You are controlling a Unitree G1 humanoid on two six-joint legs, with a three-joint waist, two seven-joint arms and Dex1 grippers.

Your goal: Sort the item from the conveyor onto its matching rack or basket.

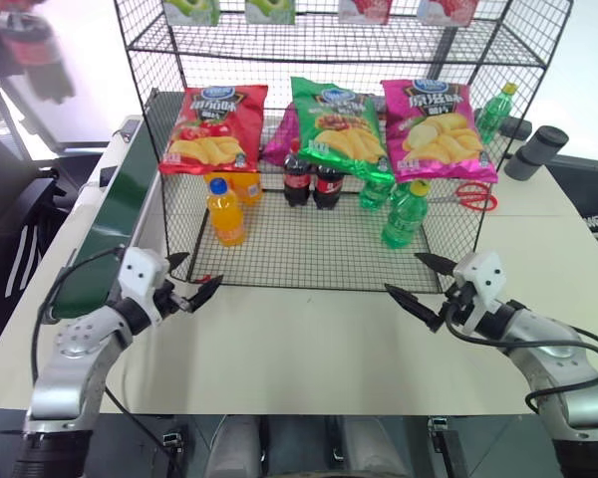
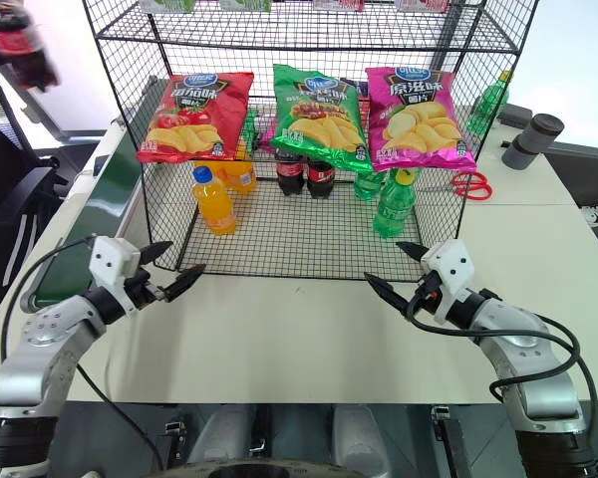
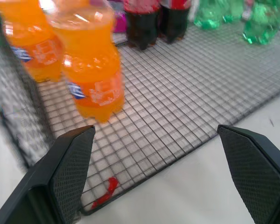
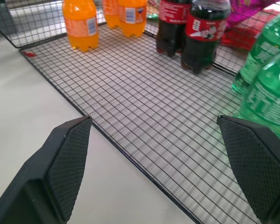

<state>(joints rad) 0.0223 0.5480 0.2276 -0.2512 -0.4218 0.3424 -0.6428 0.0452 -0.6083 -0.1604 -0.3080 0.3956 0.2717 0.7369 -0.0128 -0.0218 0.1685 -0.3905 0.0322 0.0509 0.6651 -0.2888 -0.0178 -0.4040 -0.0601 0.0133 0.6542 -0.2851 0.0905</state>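
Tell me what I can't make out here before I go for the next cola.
- Cola bottle at head view's top-left corner: blurred, cut by the edge; what holds it is unclear.
- Conveyor: far end behind the rack's wire mesh.
- Shelf cards: cropped by the top edge.
- Green bottle: partly behind the pink chip bag.

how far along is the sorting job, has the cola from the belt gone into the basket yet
Already there: two cola bottles stand in the wire basket, beside the orange soda bottles and green bottles.

In hand: nothing. The left claw and the right claw are open and empty, short of the basket's front edge.

Left: no bottle shows on the visible stretch of green belt; a blurred cola bottle is up at the far left, so its pick and placing remain.
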